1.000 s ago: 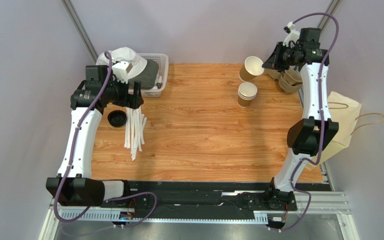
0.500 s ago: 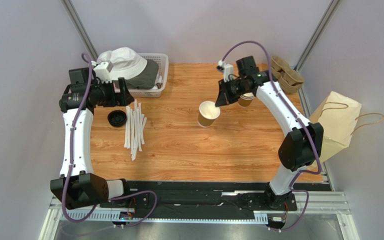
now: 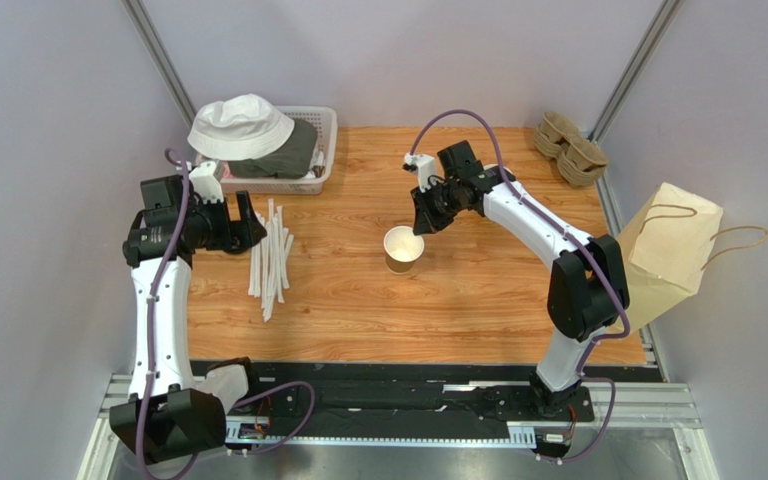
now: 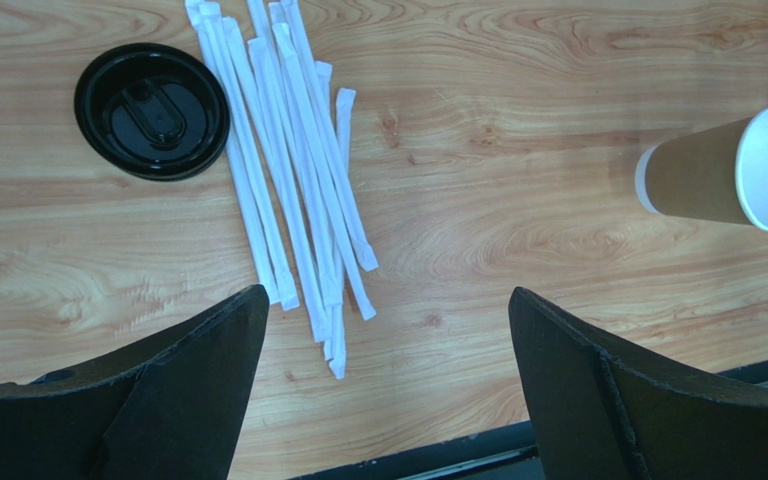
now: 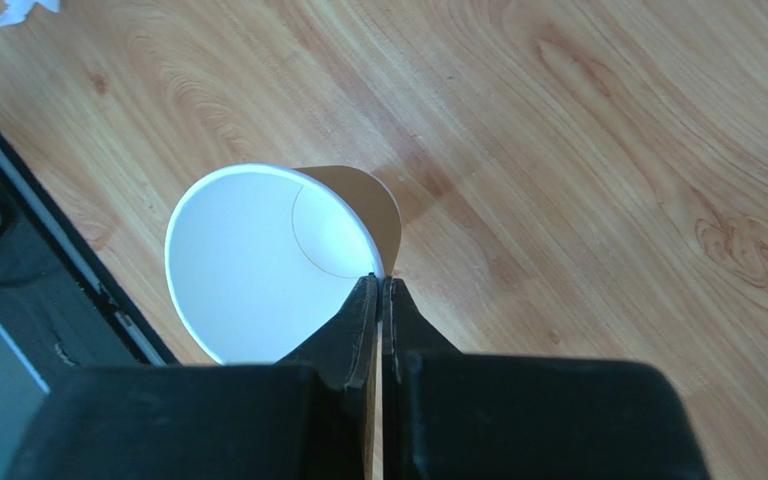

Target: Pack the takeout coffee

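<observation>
Takeout coffee [image 3: 403, 249] (a small tan paper cup, white inside, with no lid on it) is at the middle of the top view, on or just above the wooden table [image 3: 358, 320]; we cannot tell whether its base is down. The right fingers [image 5: 356, 322] are closed nearly together on one spot of its rim, one inside the wall and one outside. That thin pinch is our first worry. Held at a single point the cup can swing or tilt, and a hard squeeze could crease the paper lip so that a lid would not seat. If the fingers part while the cup leans, we judge it would tip and roll.

The left fingers [image 4: 198, 380] are spread wide and hold nothing. They hover at the left of the top view over the round black plastic lid [image 4: 151, 110] and the white paper-wrapped straws [image 4: 298, 180]. The nearest straw lies right against the lid's edge, so a grab at the lid may catch a straw or shove the lid across the smooth wood.

The brown paper bag [image 3: 673, 245] lies beyond the table's right edge, well apart from the cup, and we cannot see its mouth. A long carry by the rim alone, to a bag that may not be open, is where we think a drop is likeliest.
</observation>
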Action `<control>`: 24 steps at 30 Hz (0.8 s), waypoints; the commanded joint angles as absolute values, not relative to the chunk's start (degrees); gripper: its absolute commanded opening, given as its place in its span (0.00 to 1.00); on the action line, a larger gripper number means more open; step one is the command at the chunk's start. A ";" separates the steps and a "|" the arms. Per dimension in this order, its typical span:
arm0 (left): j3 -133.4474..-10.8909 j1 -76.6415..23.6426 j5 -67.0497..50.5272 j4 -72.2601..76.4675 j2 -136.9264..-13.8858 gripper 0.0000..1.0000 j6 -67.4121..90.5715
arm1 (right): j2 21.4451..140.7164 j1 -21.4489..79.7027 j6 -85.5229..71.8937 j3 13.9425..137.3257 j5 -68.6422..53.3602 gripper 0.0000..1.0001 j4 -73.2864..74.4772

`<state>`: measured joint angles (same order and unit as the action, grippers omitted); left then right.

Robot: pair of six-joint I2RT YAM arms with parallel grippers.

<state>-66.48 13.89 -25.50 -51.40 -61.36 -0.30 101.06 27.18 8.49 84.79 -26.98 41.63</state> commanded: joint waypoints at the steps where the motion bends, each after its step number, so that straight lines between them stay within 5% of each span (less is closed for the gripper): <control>1: -66.36 13.97 -23.21 -48.16 -59.94 0.99 -0.61 | 102.13 28.47 9.14 85.17 -22.42 0.00 37.44; 13: -69.69 14.15 -14.50 -55.98 -67.67 0.99 -5.89 | 103.18 31.20 8.17 83.50 -18.90 0.06 37.71; 24: -80.04 17.31 -19.16 -62.83 -78.38 0.99 -16.06 | 101.08 30.94 7.82 88.23 -19.95 0.59 40.86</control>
